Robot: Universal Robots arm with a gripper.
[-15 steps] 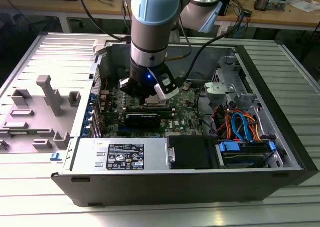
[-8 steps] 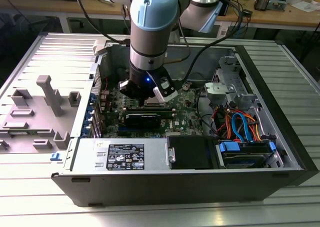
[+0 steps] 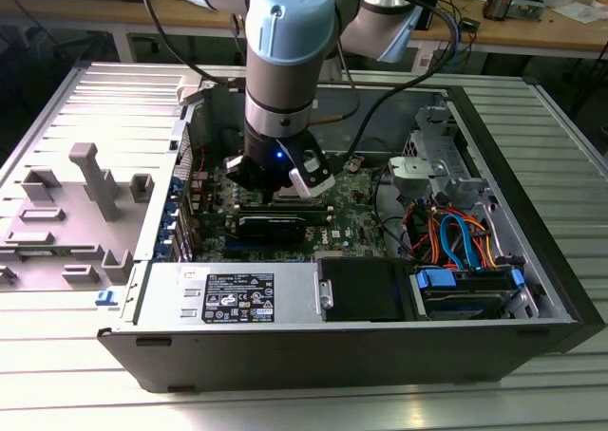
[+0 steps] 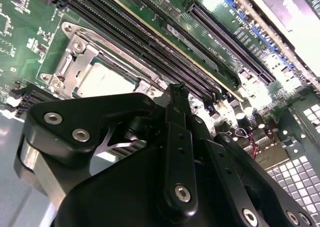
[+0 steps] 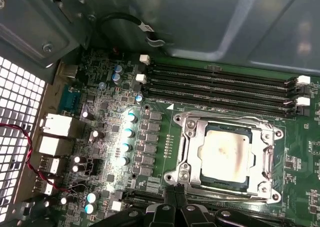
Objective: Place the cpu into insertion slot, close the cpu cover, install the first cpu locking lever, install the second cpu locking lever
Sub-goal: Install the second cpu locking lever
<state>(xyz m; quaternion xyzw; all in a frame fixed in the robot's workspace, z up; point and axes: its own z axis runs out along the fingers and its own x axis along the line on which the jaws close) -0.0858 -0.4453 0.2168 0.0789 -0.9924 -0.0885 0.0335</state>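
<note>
Silver-grey cpu (image 5: 225, 154) sits under its cpu cover (image 5: 187, 152), we note, just beyond the gripper (image 5: 176, 194), fingertips pinched together, empty.

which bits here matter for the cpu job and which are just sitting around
Job:
- cpu, seated in the insertion slot
- cpu cover, lying flat around the chip
- gripper, at the socket's edge

Just there:
- memory slots
- graphics card
- power supply
- red-black wires
</note>
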